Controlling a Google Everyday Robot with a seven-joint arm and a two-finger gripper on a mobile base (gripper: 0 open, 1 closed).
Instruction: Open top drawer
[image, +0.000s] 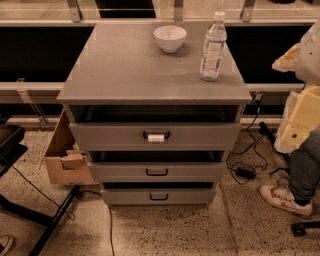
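one tool (296, 131), seemingly far right, apart from top drawer (155, 134).

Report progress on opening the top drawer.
Done: nothing visible yet; the top drawer sits under the cabinet top, with only a dark gap above it and no interior showing. In hand: nothing; the gripper is open at the far right and the tagged handle is untouched. Left: reach the handle, grip it, pull the drawer out.

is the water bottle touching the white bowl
Apart: camera view shows bare cabinet top between water bottle and white bowl; gripper in view at far right.
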